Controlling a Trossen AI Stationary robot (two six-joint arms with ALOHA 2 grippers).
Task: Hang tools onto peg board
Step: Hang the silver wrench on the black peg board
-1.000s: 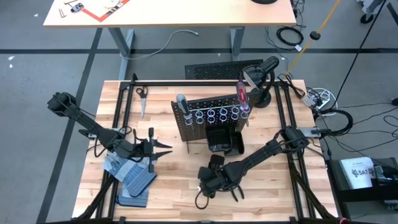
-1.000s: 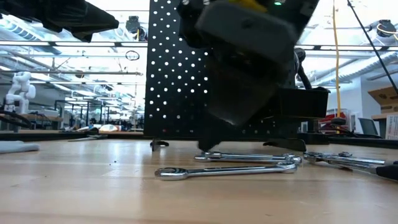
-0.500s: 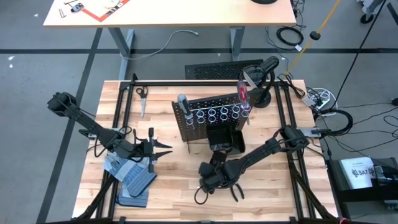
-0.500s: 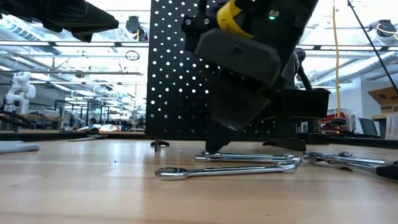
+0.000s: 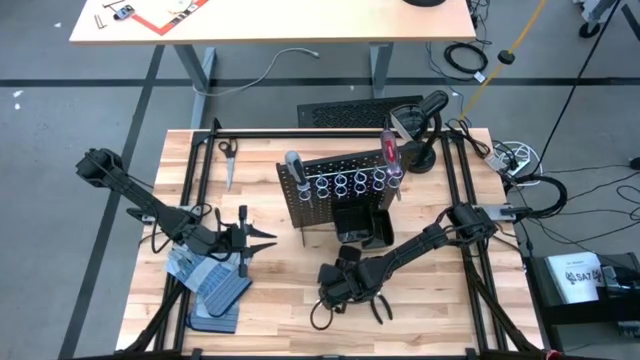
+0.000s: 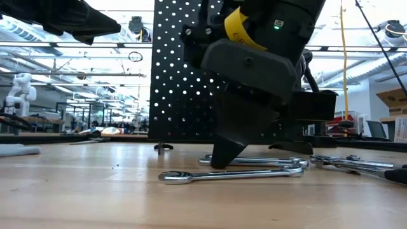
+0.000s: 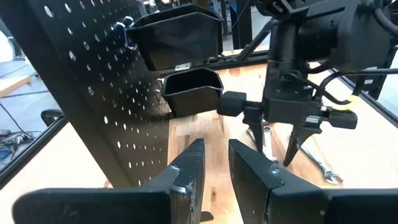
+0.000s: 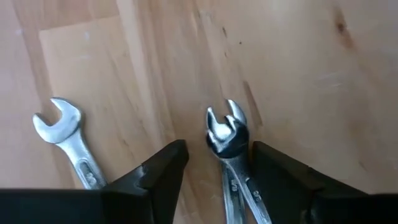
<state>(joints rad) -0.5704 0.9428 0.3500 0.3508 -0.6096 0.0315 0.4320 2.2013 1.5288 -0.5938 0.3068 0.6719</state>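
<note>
A silver wrench (image 8: 231, 163) lies flat on the wooden table (image 5: 270, 310), between the parted fingers of the right gripper (image 8: 214, 165), which straddles it without clamping. A second wrench (image 8: 71, 146) lies just beside. Behind the gripper stands the peg board (image 5: 335, 180), already holding two screwdrivers (image 5: 390, 152). The wrenches remain unhung. The left gripper (image 7: 214, 168) waits well apart, fingers slightly parted, empty.

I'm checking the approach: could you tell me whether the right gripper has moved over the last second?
Yes. The right gripper has come down toward the wrench lying before the peg board.
</note>
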